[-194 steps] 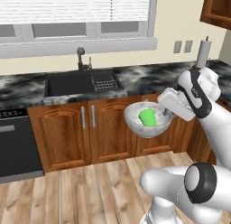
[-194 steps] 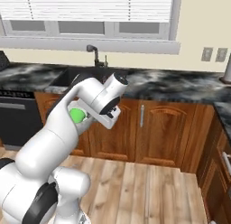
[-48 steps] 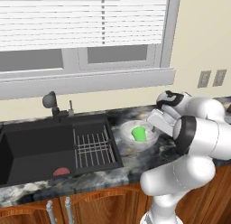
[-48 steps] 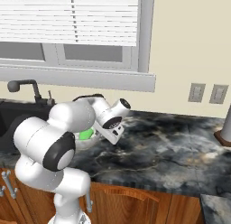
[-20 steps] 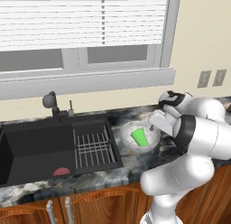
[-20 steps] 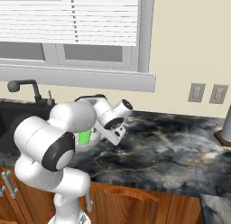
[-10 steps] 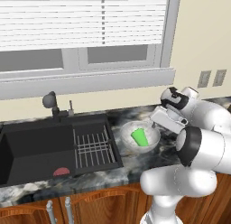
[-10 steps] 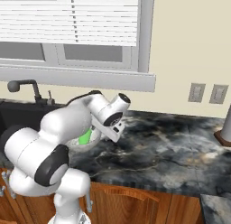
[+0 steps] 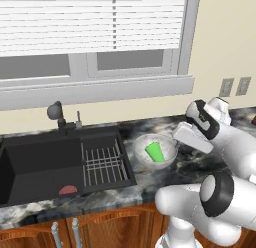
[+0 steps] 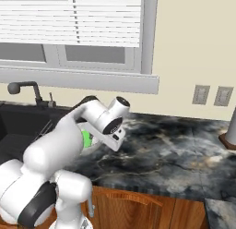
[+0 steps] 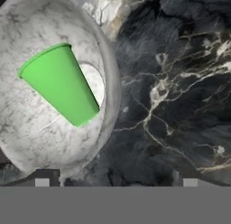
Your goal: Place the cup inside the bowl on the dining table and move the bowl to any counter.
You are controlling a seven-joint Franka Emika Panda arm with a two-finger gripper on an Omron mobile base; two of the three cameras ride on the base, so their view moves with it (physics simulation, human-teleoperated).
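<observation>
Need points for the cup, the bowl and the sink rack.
cup (image 11: 61, 85), hand view, on its green side wall.
bowl (image 9: 141, 144), left base view, on its bare inner wall left of the cup.
sink rack (image 9: 102, 164), left base view, on the middle bars.

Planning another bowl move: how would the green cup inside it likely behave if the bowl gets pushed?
The cup lies tipped on its side in the bowl, so it would probably roll or slide. Its taper suggests it would curve round. It looks plain and light, so the rim should contain it.
</observation>
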